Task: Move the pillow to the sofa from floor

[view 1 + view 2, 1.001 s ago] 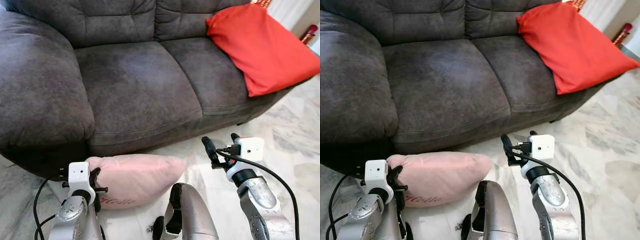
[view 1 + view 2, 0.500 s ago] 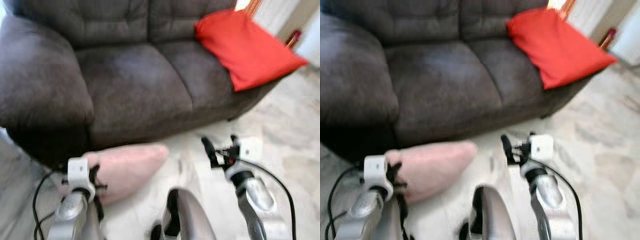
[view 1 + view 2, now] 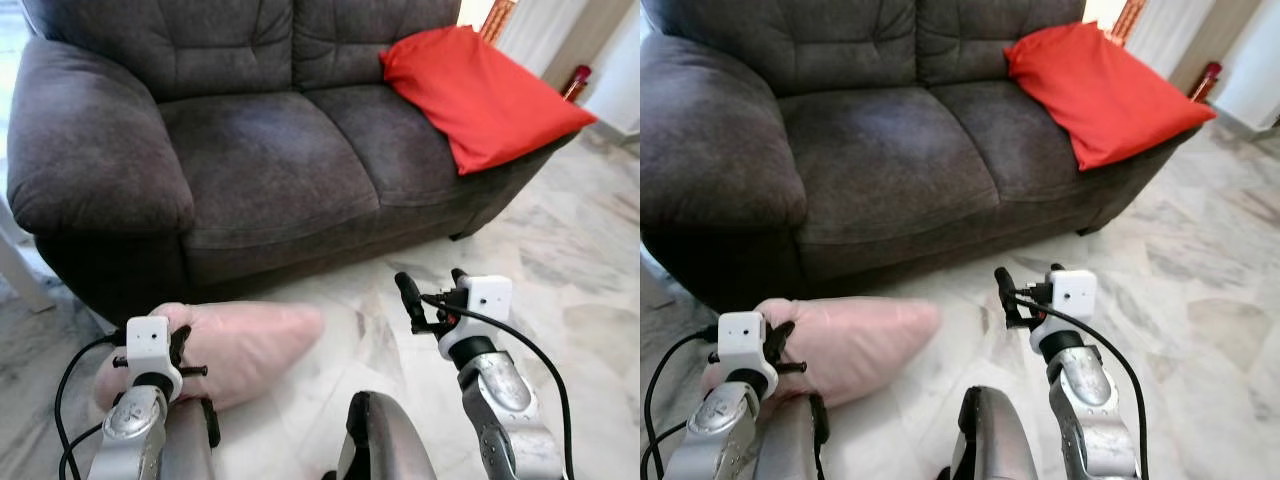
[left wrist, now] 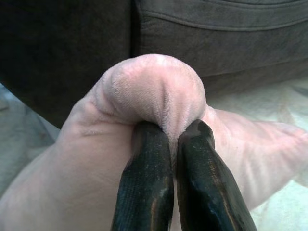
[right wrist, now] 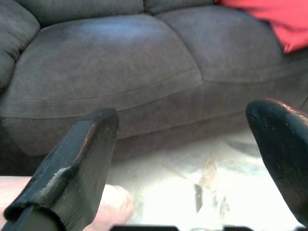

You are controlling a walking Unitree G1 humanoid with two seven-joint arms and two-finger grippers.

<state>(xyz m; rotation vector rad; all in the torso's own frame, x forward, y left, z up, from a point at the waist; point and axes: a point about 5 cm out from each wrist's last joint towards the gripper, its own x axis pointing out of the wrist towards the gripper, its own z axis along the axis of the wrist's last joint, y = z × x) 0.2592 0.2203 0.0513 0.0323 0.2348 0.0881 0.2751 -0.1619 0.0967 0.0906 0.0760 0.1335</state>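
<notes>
Pillow (image 3: 250,340), pink and soft, is held low in front of the sofa (image 3: 270,180), just before its left armrest, with its far end stretched out over the marble floor (image 3: 560,270). A bunched fold of the pillow is pinched between the closed fingers (image 4: 144,192) of the left gripper (image 4: 171,144). The right gripper (image 3: 428,290) is seen in front of the sofa's seat, above the floor, with its two fingers (image 5: 72,163) spread wide apart and nothing between them. Farther back, a red cushion (image 3: 480,90) is laid on the right end of the sofa, against the backrest and over the right armrest
</notes>
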